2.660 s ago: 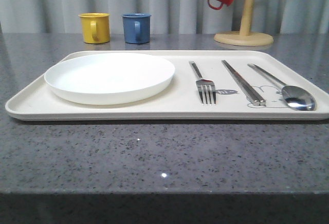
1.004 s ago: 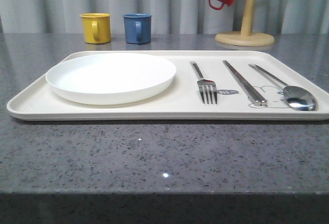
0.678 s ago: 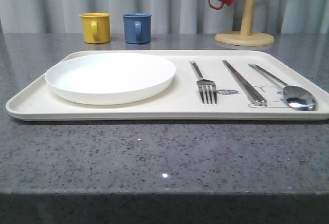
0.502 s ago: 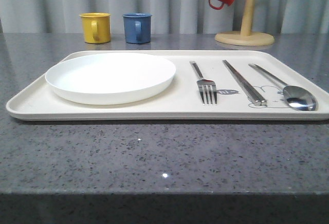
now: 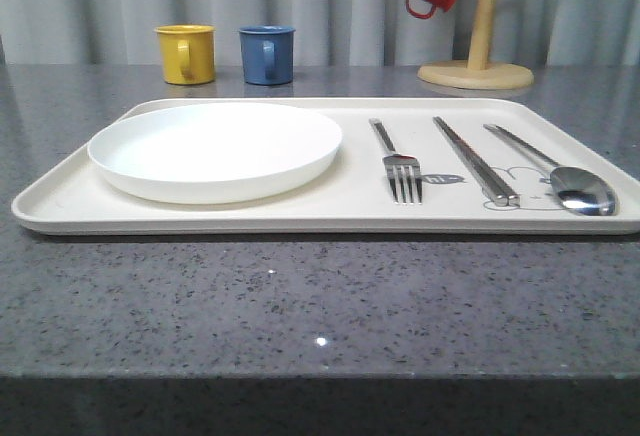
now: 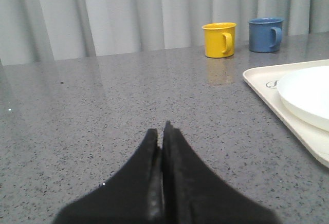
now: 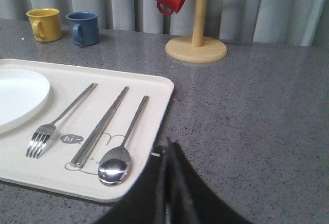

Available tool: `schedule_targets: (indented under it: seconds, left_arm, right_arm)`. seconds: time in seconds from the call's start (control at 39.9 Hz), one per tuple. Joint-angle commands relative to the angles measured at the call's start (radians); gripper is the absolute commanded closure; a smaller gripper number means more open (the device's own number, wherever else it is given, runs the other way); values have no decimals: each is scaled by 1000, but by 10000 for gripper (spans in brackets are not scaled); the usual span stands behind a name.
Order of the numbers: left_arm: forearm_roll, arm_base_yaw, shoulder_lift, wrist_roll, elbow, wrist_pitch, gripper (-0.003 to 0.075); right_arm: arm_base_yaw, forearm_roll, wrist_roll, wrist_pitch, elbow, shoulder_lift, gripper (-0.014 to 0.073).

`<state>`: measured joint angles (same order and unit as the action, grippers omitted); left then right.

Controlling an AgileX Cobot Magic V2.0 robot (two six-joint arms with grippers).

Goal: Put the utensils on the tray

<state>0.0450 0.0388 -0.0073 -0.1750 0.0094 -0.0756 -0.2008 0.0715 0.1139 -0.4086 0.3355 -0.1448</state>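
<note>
On the cream tray point(image 5: 250, 211), right of the white plate point(image 5: 215, 149): fork point(image 5: 397, 161), chopsticks point(image 5: 474, 159), spoon point(image 5: 560, 174), parallel as a place setting; left tool point(image 6: 162, 131) and right tool point(image 7: 166, 147) clenched, empty, withdrawn off-tray.

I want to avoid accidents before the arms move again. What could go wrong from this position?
The spoon lies near the tray edge, close to the shut right gripper; a careless sweep might knock it off. The left gripper, low beside the tray, could nudge it and shift the plate.
</note>
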Motion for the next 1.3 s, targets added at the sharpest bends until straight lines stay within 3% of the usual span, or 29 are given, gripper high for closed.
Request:
schedule_targets:
  seconds: [0.0, 0.18, 0.45, 0.63, 1.28]
  left_arm:
    - [11, -3, -22, 8, -3, 90, 738]
    - [11, -3, -22, 8, -3, 90, 738]
    - [11, -3, -22, 8, -3, 90, 738]
    - [11, -3, -22, 8, -3, 90, 738]
    - [11, -3, -22, 8, -3, 90, 738]
  right_arm:
    - [3, 13, -10, 84, 27, -9, 655]
    - [7, 16, -22, 108, -4, -3, 655]
    - [124, -71, -67, 349, -262, 99, 655]
    - [186, -114, -67, 302, -364, 172, 655]
    - [197, -114, -67, 246, -362, 172, 655]
